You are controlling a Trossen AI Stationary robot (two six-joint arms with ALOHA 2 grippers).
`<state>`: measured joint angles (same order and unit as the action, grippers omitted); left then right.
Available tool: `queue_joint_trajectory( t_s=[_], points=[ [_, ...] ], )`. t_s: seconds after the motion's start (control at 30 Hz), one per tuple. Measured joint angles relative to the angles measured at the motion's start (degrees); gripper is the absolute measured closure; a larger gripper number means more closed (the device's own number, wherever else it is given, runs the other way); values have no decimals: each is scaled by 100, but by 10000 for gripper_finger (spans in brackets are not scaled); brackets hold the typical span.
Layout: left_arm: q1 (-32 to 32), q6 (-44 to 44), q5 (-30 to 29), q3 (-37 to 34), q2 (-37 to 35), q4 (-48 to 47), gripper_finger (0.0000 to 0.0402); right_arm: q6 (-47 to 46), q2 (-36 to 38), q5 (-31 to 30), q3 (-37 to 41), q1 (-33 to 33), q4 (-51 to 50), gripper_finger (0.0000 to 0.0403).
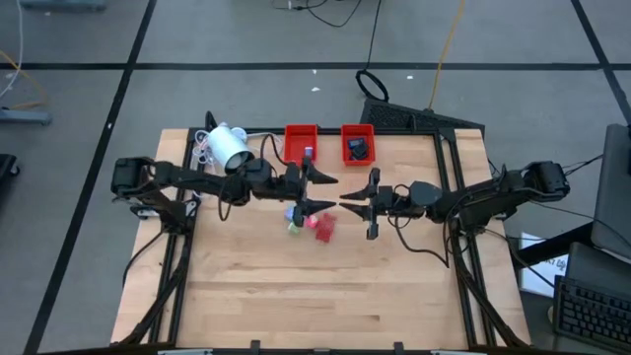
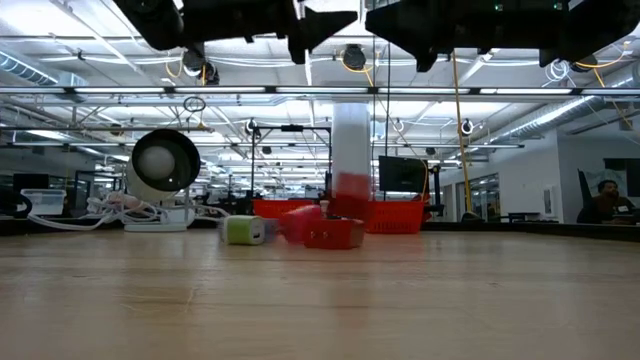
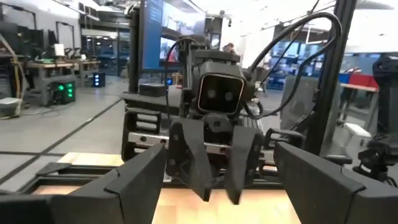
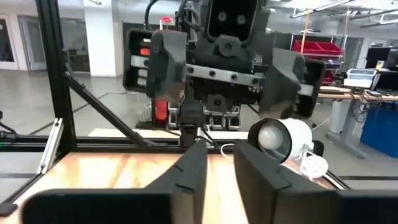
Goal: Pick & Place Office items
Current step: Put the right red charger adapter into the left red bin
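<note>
One white lamp (image 1: 228, 146) sits at the table's back left. The left gripper (image 1: 317, 191) hangs released above three or four small items (image 1: 311, 223) clustered mid-table, too blurred to count surely. Two red trays (image 1: 302, 142) behind hold items. The right gripper (image 1: 359, 203) looks nearly clenched, holding nothing.

Two red trays (image 1: 301, 133) sat on the pale wooden table (image 1: 296, 286), one holding a black item (image 1: 358, 149). Near the centre lay red (image 1: 322, 229), green (image 1: 293, 228) and blue (image 1: 290, 211) office items. The lamp-like device (image 1: 229, 146) was white, and both arms were dark.
</note>
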<state>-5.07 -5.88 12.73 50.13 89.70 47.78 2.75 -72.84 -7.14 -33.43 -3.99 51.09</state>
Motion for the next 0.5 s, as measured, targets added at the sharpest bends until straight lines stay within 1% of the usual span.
queue_joint_trajectory(
  t_s=[0.1,0.2,0.3,0.4,0.5],
  points=[
    [11,173,-247,0,-100,-354,99,85,2,0,0,7,-88,367],
    [1,237,-376,0,-127,-641,99,128,2,39,0,11,-506,393],
    [7,161,-377,0,-136,-872,98,286,2,288,0,11,-1151,402],
    [5,144,-395,0,-130,-1220,98,240,26,293,2,2,-1864,385],
    [5,167,-435,0,-130,-1489,98,239,132,264,2,-112,-2915,340]
  ],
)
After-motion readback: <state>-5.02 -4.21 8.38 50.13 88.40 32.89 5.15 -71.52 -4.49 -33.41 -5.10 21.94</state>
